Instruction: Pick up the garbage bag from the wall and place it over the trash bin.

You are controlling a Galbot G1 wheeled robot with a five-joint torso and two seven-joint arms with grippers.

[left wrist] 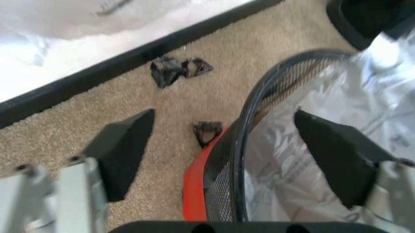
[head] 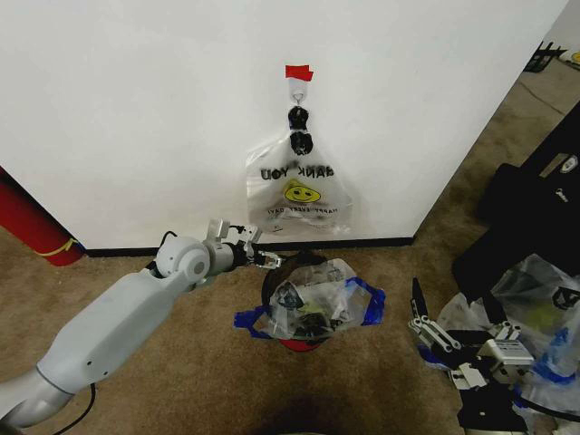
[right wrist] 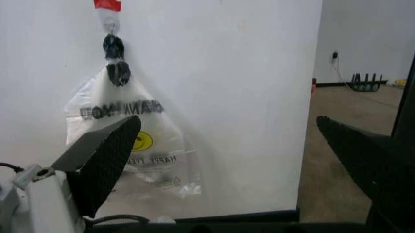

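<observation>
Two claws, both spread, nothing held. Head view: garbage bag (head: 313,304) with blue patches already draped over trash bin (head: 288,342) below wall (head: 136,109); left claw (head: 264,260) at bin rim, right claw (head: 426,331) parked well apart; smiley bag (head: 297,193) on hook. Left wrist view: fingers (left wrist: 123,150) straddle rim (left wrist: 250,116); plastic lines inside, seemingly seated; placing nearly done, tidying left. Right wrist view: fingers (right wrist: 107,160) apart, facing wall.

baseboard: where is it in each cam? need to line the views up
Head view: the black baseboard runs along the foot of the wall, behind the trash bin.
Left wrist view: a dark slanted band between wall and carpet, beyond the bin's rim.
Right wrist view: a thin dark strip at the wall's foot, below the hanging smiley-face bag.
Shared landmark: the white wall directly above it.
</observation>
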